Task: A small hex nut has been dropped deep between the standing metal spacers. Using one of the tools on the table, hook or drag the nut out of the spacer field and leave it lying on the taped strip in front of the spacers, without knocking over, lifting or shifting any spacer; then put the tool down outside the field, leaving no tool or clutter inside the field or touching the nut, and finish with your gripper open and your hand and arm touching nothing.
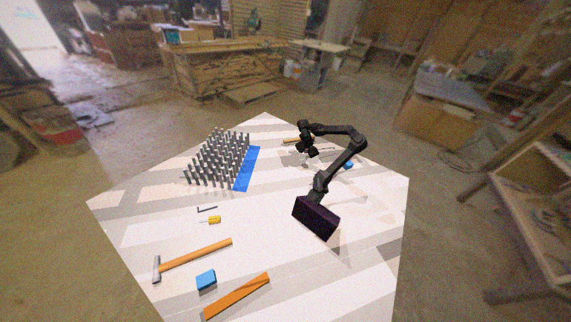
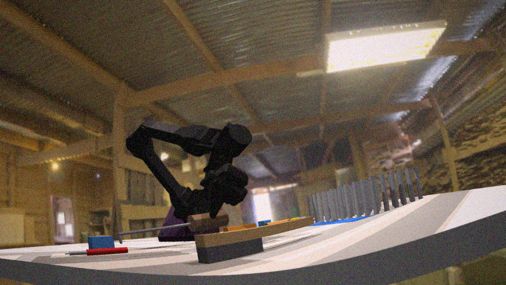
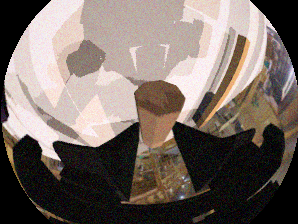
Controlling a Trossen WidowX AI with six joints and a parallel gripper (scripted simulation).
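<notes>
My gripper (image 1: pixel 307 151) (image 2: pixel 213 215) (image 3: pixel 156 125) is shut on the wooden handle of a hook tool (image 2: pixel 207 222) (image 3: pixel 160 99). The handle is held a little above the table; its thin metal rod points away from the spacers, and its bent tip hangs down close to the table top. Grey metal spacers (image 1: pixel 219 157) (image 2: pixel 365 197) stand upright in rows, far from the gripper. The blue taped strip (image 1: pixel 248 168) (image 2: pixel 345 221) lies along their front. A tiny grey spot that looks like the nut (image 1: pixel 243 164) is on the strip near its spacer-side edge.
A wooden brush (image 1: pixel 291 140) (image 2: pixel 248 234) lies close beside the gripper. A blue block (image 1: pixel 348 165) (image 2: pixel 100 242) and a red screwdriver (image 2: pixel 106 251) are near the rod's tip. A hex key (image 1: pixel 208 208), yellow screwdriver (image 1: pixel 214 219), hammer (image 1: pixel 196 254), another blue block (image 1: pixel 205 279) and orange bar (image 1: pixel 236 295) lie apart.
</notes>
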